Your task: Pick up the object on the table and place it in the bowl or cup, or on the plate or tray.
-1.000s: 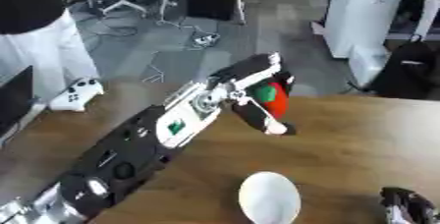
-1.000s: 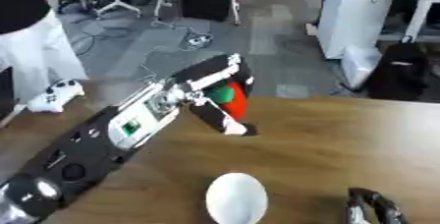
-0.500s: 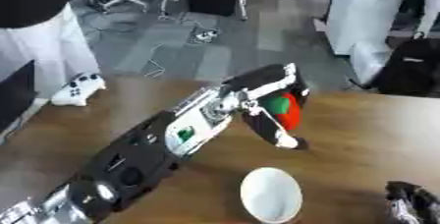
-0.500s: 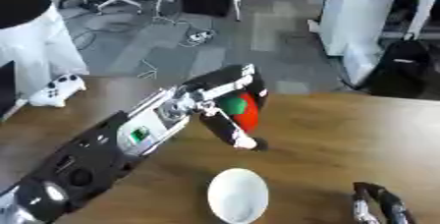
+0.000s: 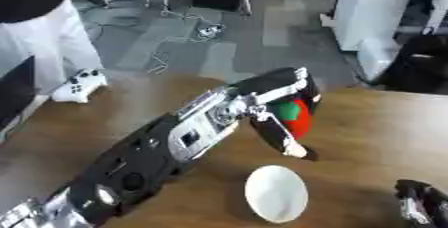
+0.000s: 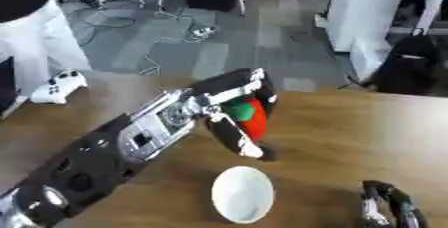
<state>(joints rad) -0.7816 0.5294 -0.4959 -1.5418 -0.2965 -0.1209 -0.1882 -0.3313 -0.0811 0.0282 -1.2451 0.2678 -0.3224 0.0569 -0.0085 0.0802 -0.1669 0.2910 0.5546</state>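
Moved right and nearer with left hand (image 5: 278, 106) — clenched round red-and-green round object (image 5: 293, 115), just beyond white bowl (image 5: 276, 194).

The wooden table (image 5: 385, 137) carries one white bowl (image 5: 276, 193), and no second dish shows on it. One red object with a green patch (image 5: 291, 114) is in view (a single piece, sitting within the curled fingers of the left hand (image 5: 278, 103)). Two robot hands show in all: that left one above the table, and one right hand (image 6: 388, 209) at the lower right corner. More than one table is visible.
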